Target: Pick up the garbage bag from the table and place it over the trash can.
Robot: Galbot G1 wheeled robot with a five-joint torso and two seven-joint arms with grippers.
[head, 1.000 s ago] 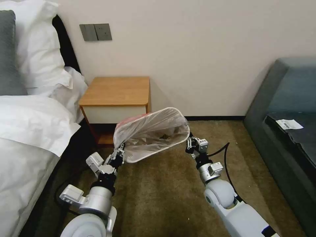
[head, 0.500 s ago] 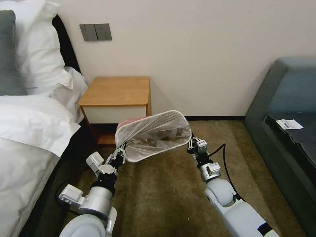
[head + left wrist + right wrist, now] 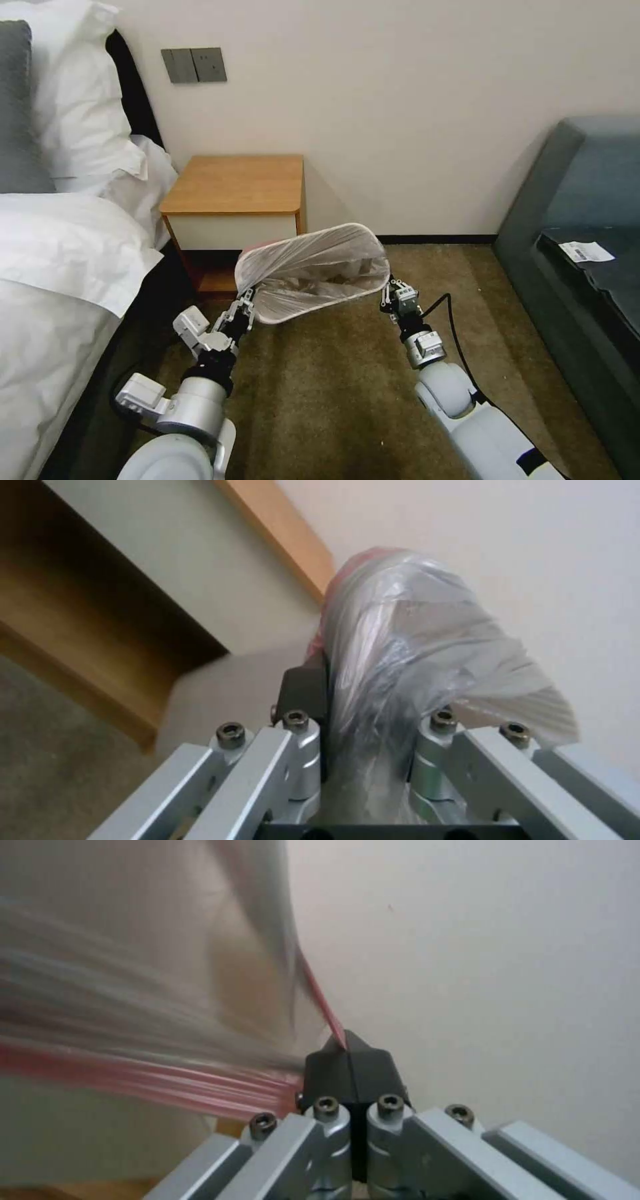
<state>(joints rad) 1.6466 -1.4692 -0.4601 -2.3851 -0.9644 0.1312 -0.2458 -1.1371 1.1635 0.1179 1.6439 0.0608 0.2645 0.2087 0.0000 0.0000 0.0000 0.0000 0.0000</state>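
Since a second ago, both claws have barely moved and the bag [image 3: 313, 270] has stayed at about the same height, its mouth still a wide open loop. The bag hangs in the air in front of the desk's right corner, stretched between the two claws, clear of the carpet [image 3: 333, 393] below. Left claw [image 3: 247, 297] is clamped on the bag's near-left rim; in the left wrist view the crinkled plastic [image 3: 400, 650] bunches between its fingers [image 3: 303, 692], with the red band at the far side. Right claw [image 3: 385, 295] is pinched tight on the opposite rim, and in the right wrist view its dark pads [image 3: 350, 1072] meet on the red band [image 3: 320, 1000].

The desk stands against the cream wall [image 3: 413, 100], its orange-brown top bare, its white front panel facing the robot and a low shelf beneath. Left of the desk lies a bed [image 3: 60, 260] with white linen and pillows. Above the desk a grey switch plate [image 3: 193, 65] sits on the wall. Well right of the desk is a dark teal sofa [image 3: 587, 200] with a white paper slip [image 3: 585, 251] on it.
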